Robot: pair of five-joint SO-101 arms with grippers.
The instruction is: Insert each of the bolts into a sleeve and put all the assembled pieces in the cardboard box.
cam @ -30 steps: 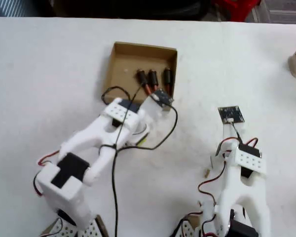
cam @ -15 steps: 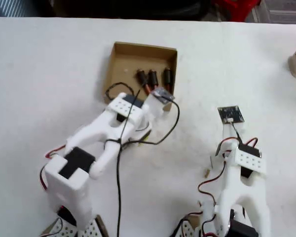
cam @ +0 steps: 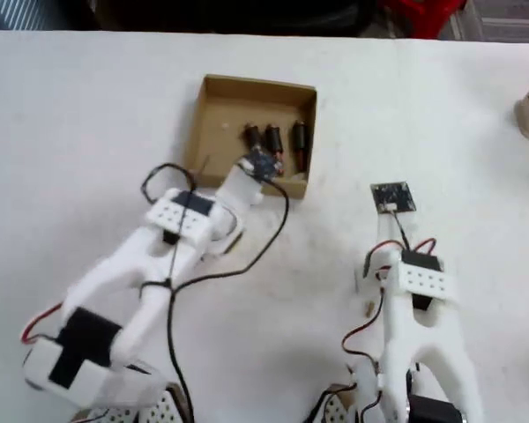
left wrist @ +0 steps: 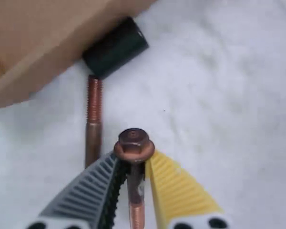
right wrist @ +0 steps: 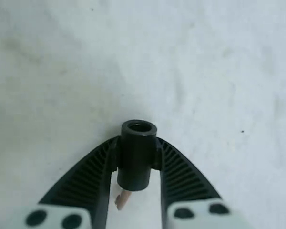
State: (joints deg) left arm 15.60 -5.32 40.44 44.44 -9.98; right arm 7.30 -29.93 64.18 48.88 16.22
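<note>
Copper bolt [left wrist: 134,141] sat clamped just below its head in the left gripper [left wrist: 132,164], near the cardboard box [left wrist: 38,43]. A loose bolt [left wrist: 93,119] and loose sleeve [left wrist: 115,47] lay by the box wall. The right gripper [right wrist: 137,143] pinched a black sleeve [right wrist: 136,164] above the table, while three assembled pieces [cam: 271,139] lay inside the box.

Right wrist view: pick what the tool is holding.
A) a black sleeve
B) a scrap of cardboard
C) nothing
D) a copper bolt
A: the right tool is shut on a black sleeve, whose hollow end sticks out past the tips.
</note>
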